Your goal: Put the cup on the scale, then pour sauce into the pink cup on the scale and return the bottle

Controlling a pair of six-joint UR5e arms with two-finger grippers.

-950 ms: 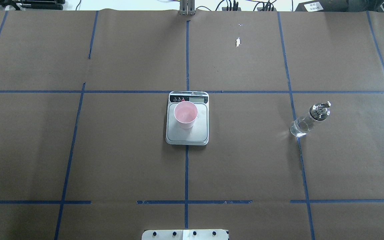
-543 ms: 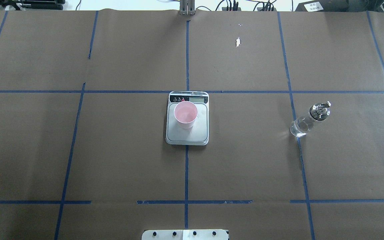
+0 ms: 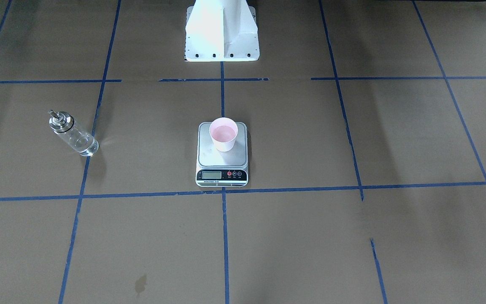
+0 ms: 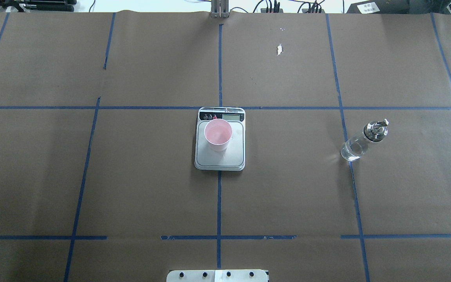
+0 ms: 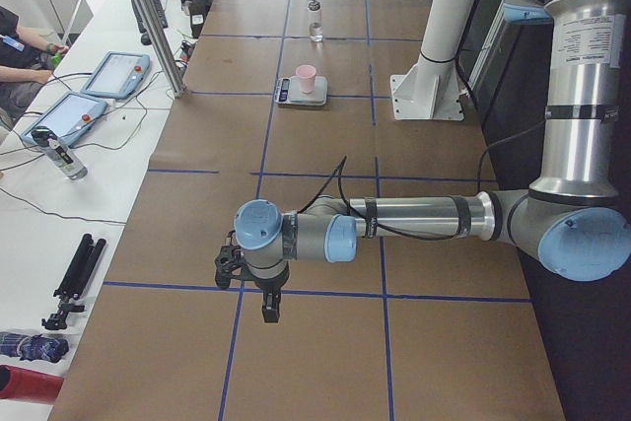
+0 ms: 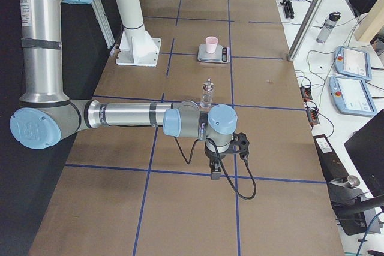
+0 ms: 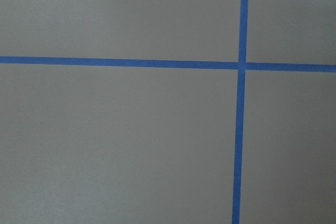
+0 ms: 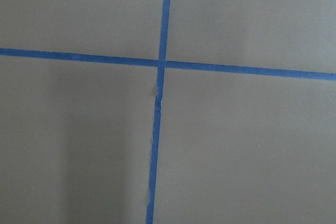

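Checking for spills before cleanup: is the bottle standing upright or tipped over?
Upright. The bottle stands on its base with the spout on top, as both side views show.

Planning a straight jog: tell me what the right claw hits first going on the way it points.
The right claw points down, so it would likely first meet the paper-covered table near a blue tape crossing. Nothing else shows in its wrist view; height unclear.

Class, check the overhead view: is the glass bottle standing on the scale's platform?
No, the bottle stands on the table far to the right of the scale, whose platform holds only the cup.
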